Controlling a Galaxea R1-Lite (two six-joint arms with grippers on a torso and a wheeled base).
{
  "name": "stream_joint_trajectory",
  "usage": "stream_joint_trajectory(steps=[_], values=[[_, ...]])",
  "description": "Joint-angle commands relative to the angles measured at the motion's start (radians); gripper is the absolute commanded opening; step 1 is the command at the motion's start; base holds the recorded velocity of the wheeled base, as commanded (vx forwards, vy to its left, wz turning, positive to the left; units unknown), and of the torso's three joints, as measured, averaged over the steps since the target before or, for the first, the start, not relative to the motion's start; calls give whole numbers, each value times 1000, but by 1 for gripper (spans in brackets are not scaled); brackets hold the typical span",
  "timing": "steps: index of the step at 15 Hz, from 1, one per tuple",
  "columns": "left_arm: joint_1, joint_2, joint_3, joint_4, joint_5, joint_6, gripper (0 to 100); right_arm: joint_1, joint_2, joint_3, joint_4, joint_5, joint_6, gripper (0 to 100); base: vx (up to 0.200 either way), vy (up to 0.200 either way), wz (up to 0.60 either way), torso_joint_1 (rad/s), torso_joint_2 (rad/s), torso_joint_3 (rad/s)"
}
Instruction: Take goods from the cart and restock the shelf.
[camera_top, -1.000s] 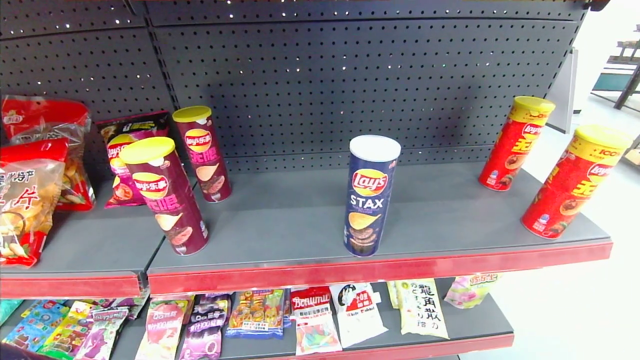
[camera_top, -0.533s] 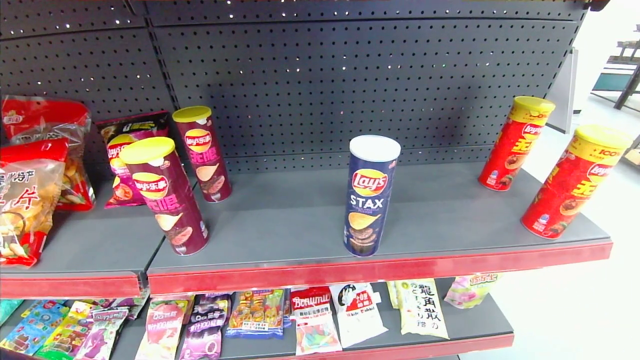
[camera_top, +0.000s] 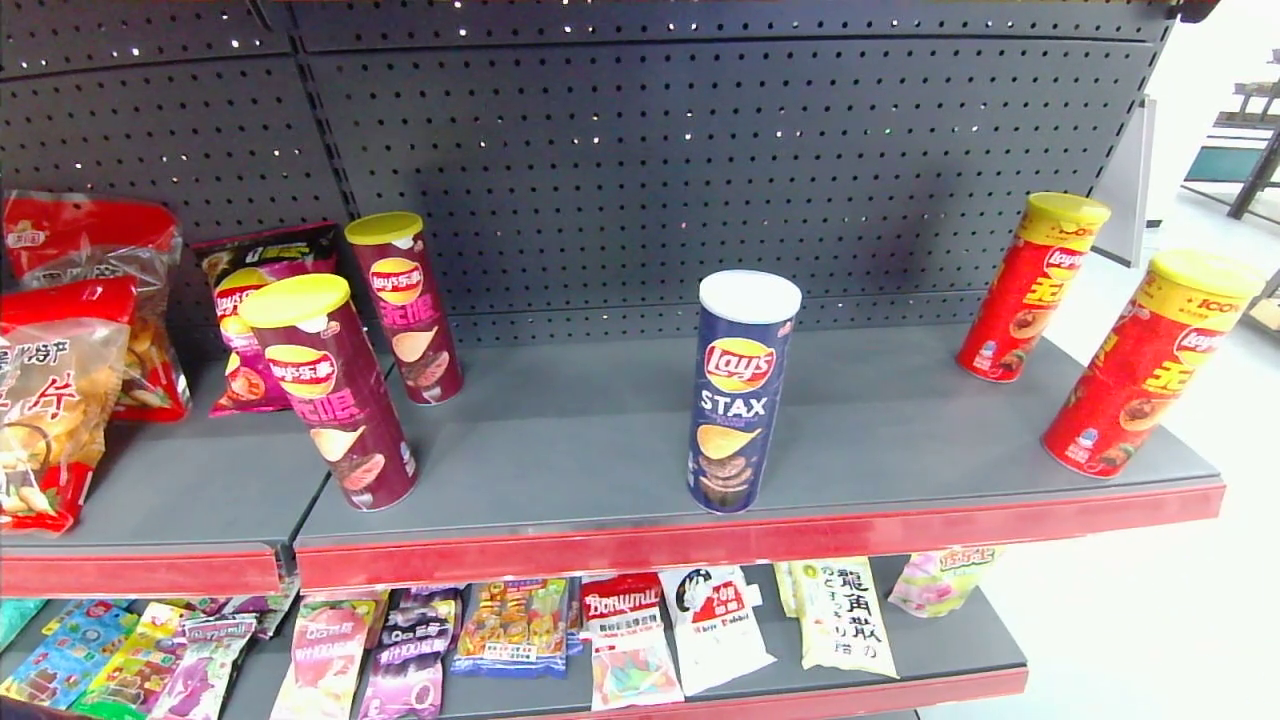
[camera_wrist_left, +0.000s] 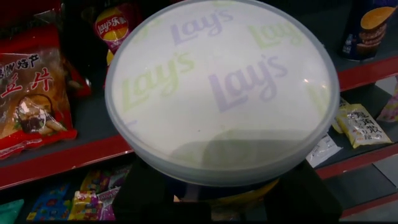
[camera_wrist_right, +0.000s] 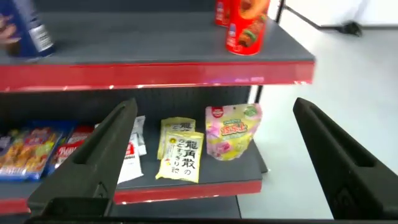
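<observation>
Chip can (camera_wrist_left: 222, 87): clamped in left tool (camera_wrist_left: 221, 202), short of shelf (camera_wrist_left: 56, 163) ahead. Right tool (camera_wrist_right: 214, 106): wide open, empty. Risk: can's base catches shelf lip and tips, or topples blue can (camera_top: 740, 390).

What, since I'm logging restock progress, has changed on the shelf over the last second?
Nothing visibly changed. The blue can, the two maroon cans and the two red cans stand where they were on the shelf.
</observation>
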Motion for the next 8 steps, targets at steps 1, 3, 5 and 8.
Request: stream_joint_trajectory(steps=[1, 3, 5, 8], values=[[0, 5, -8, -1, -1, 0, 0, 0, 0, 4, -3, 20, -9, 100, 0, 0, 0, 0, 0, 0], [-1, 1, -5, -1, -2, 0, 0, 0, 0, 3, 5, 79, 0, 100, 0, 0, 0, 0, 0, 0], [-1, 7, -11, -1, -2, 0, 0, 0, 0, 4, -3, 56, -49, 100, 0, 0, 0, 0, 0, 0], [-1, 7, -12, -1, -2, 0, 0, 0, 0, 12, -119, 16, -57, 100, 0, 0, 0, 0, 0, 0]])
